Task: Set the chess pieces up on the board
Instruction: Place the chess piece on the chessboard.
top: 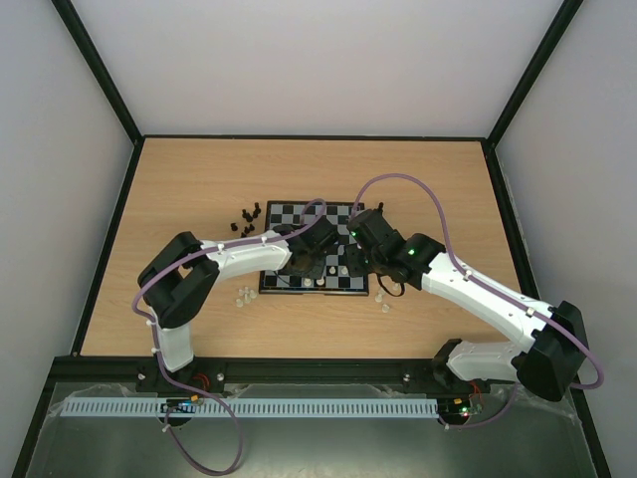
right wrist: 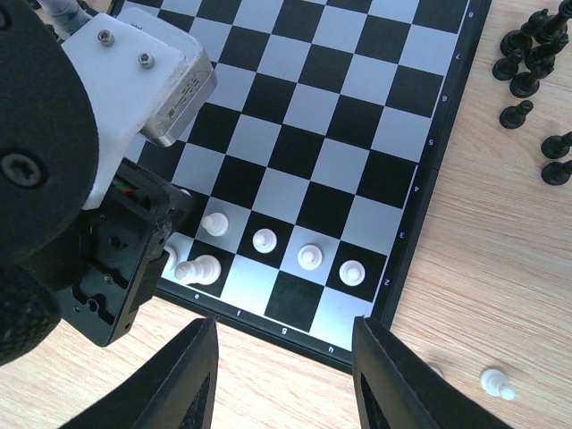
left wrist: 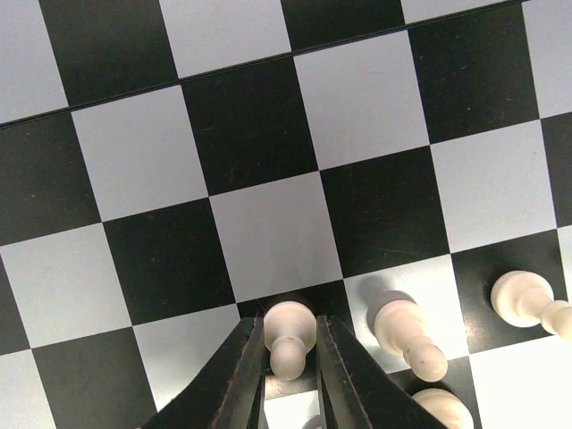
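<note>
My left pincer [left wrist: 290, 338] is closed on a white pawn [left wrist: 289, 322] at a black square of the chessboard [left wrist: 268, 232], beside 2 other white pawns [left wrist: 398, 322]. My right pincer [right wrist: 284, 329] hangs partly open above the chessboard's lettered edge.

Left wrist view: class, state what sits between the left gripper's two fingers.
A pale pawn fills the gap in the left gripper; the left wrist view shows it clearly.

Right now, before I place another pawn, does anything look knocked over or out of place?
One pale piece stands upright on the table, off the board beyond its corner, near the open right gripper. The left gripper is shut on a pawn; nothing else stands out.
</note>
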Motion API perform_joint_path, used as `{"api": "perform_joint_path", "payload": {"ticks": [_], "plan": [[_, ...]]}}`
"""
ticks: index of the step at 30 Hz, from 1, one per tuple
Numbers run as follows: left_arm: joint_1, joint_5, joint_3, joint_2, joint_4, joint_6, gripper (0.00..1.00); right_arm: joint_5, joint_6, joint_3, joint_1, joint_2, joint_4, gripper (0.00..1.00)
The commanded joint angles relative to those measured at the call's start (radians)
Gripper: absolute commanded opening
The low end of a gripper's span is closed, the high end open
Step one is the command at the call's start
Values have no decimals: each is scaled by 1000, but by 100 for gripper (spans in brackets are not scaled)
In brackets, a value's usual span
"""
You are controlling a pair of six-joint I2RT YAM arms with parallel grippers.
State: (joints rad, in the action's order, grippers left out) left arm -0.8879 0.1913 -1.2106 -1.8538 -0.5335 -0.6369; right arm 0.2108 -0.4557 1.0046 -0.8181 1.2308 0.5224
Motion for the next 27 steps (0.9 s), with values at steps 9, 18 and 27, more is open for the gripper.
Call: {"api": "perform_joint_path", "payload": {"ticks": [9, 18, 27], "plan": [[-8, 24, -9, 6, -31, -5, 23, -3, 5, -17, 2, -11, 25, 42], [-8, 43, -40, 17, -39, -3, 25, -9, 5, -17, 3, -11, 25, 42], [-10, 45, -59, 22, -41, 0, 27, -7, 3, -17, 3, -10, 24, 42]]}}
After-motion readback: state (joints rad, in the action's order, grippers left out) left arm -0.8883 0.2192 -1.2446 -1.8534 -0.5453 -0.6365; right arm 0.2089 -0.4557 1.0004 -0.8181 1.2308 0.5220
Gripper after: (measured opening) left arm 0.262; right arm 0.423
